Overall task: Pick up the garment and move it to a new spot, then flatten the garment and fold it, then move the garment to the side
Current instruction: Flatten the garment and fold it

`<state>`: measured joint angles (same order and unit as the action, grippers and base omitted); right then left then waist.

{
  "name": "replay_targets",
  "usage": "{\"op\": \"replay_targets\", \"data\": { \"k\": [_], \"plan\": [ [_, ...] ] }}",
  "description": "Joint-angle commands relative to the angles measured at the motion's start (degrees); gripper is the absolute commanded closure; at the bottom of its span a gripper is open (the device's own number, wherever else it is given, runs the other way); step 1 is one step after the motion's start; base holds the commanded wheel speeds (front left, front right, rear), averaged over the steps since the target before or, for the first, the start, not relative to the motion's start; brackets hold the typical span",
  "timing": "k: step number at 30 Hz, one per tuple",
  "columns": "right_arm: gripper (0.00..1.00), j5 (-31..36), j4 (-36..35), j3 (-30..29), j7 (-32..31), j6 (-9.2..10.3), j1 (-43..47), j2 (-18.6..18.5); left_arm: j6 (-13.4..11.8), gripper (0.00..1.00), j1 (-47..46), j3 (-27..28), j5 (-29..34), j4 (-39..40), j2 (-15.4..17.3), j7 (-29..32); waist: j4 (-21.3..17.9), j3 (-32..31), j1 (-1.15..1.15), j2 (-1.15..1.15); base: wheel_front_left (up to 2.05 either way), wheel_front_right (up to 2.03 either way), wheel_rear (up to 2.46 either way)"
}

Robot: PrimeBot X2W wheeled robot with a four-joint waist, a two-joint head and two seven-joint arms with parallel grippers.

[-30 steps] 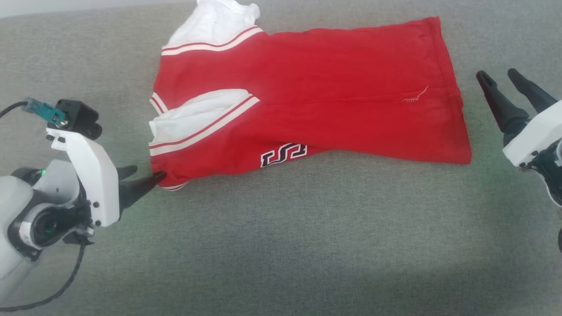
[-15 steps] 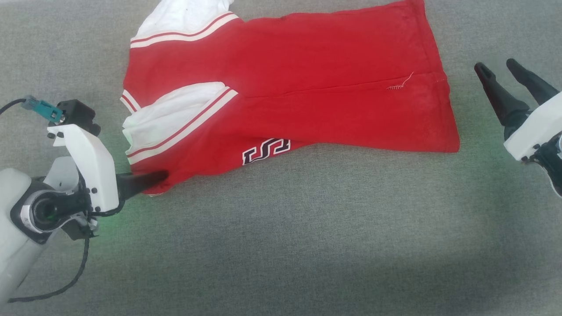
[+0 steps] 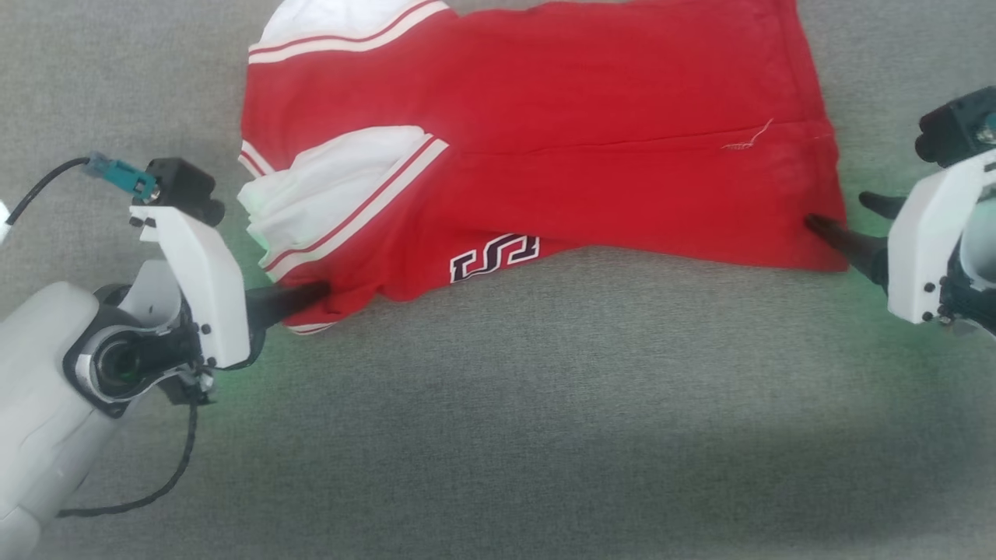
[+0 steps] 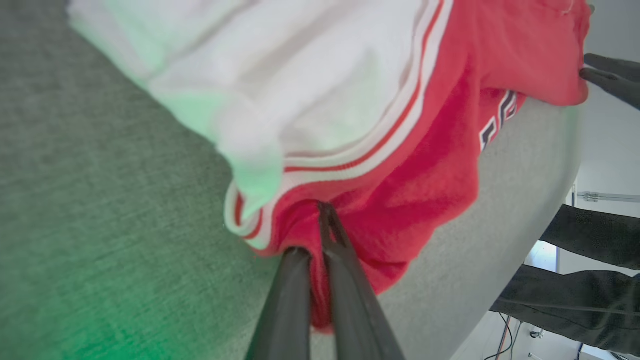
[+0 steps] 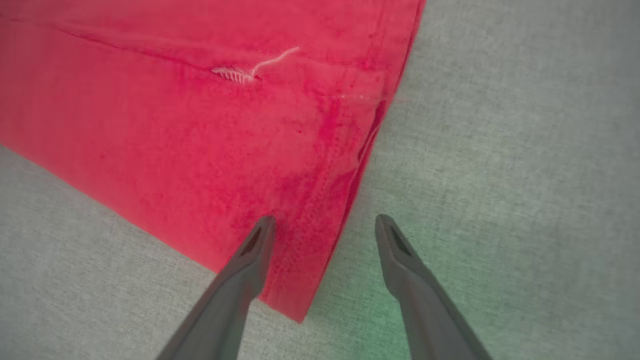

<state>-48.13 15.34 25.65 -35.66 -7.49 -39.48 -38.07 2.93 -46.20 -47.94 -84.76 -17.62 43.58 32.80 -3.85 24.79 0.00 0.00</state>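
Grip just closed: left gripper (image 3: 315,294) pinches garment (image 3: 591,155) near-left; right gripper (image 5: 324,220), wide, now straddles near-right hem; lift pending

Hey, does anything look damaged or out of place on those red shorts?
Yes. A loose white thread trails from a small patch of white stitching on the red shorts, near their right-hand edge. At the other end, white lining bulges out past the striped trim, so they don't lie flat.
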Motion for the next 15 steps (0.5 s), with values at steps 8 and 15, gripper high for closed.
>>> {"op": "replay_targets", "data": {
  "k": [8, 15],
  "plan": [
    [0.73, 2.5, 4.8, 1.4, -6.1, 0.00, -1.6, 2.8, 0.7, 1.00, -0.6, -1.0, 2.1, -1.1, -2.4, -1.4, 1.3, 0.9, 0.00, 0.00, 0.00, 0.00, 0.00],
    [1.00, 1.8, 4.1, 0.3, -4.4, 0.01, 0.2, 2.4, 2.1, 1.00, 1.2, -0.7, 1.9, -1.3, -1.3, -2.9, 1.7, -0.8, 0.00, 0.00, 0.00, 0.00, 0.00]
  ]
}}
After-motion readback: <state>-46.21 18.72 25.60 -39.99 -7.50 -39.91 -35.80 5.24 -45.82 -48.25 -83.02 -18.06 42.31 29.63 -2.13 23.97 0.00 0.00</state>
